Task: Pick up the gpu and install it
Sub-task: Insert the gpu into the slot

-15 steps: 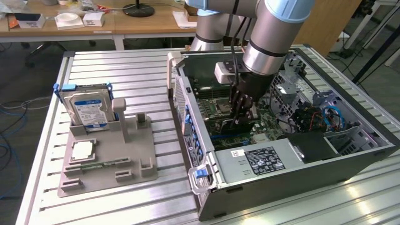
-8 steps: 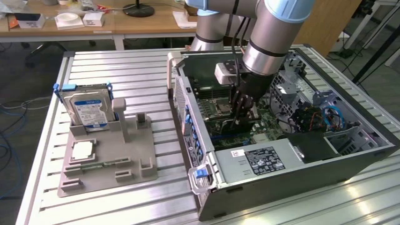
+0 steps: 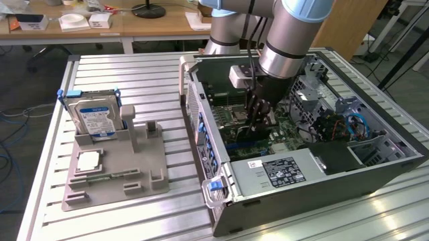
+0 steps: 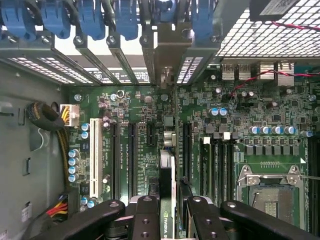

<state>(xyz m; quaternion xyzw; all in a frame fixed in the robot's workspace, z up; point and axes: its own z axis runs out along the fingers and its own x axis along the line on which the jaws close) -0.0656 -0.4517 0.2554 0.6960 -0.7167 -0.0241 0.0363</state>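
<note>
The pincer is clenched on the gpu, which stands edge-on between its fingers. Both are inside the open computer case, just above the green motherboard, among its expansion slots.

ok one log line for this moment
tool shut on gpu | gpu edge-on over motherboard slots | inside pc case | hard drive on holder

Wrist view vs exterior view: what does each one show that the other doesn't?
Wrist view: the claw shut on the gpu, held edge-on over the motherboard's slots, its bracket reaching the blue rear latches.
Exterior view: the hard drive upright in the grey fixture on the slatted table, the power supply, the arm.
Both: the open computer case, motherboard and empty CPU socket.
</note>
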